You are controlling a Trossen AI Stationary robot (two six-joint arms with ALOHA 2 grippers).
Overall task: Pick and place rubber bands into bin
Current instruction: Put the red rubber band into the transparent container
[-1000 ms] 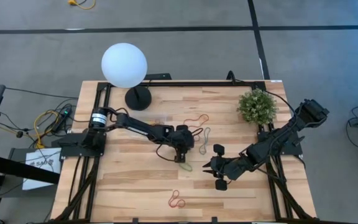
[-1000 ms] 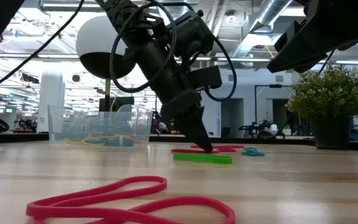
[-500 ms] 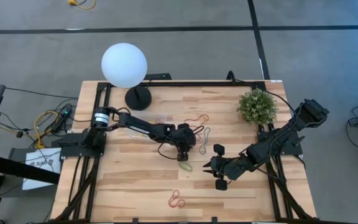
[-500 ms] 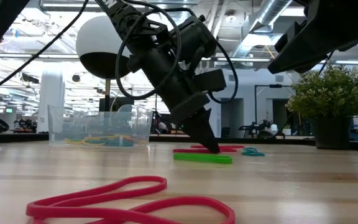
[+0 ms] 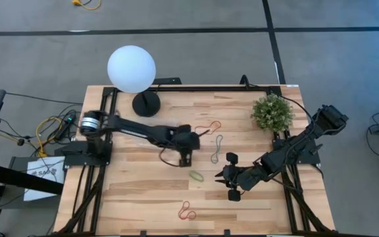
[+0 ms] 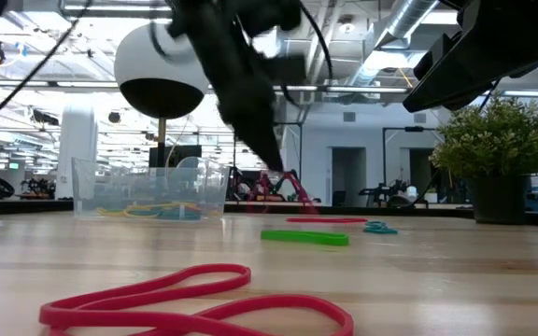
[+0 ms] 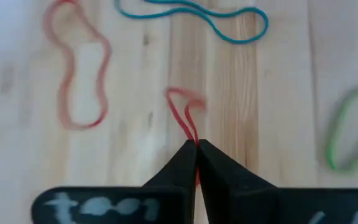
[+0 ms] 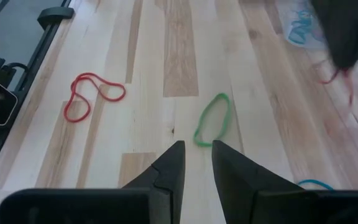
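Red rubber band (image 7: pixel 184 115) half-hidden in left claw (image 7: pixel 197 149)

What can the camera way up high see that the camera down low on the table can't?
Only the high view shows the wooden table's whole top. Both show the right tool, waiting near the thin green rubber band.

Only the low view shows the small clear plastic bin, already holding bands.

Both show the white globe lamp and small green potted plant.

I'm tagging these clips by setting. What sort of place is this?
Probably a robotics lab in an open industrial hall. Exposed silver ceiling ducts run overhead, a light wooden slatted table carries two dark arms, and loose coloured cables trail over grey floor.
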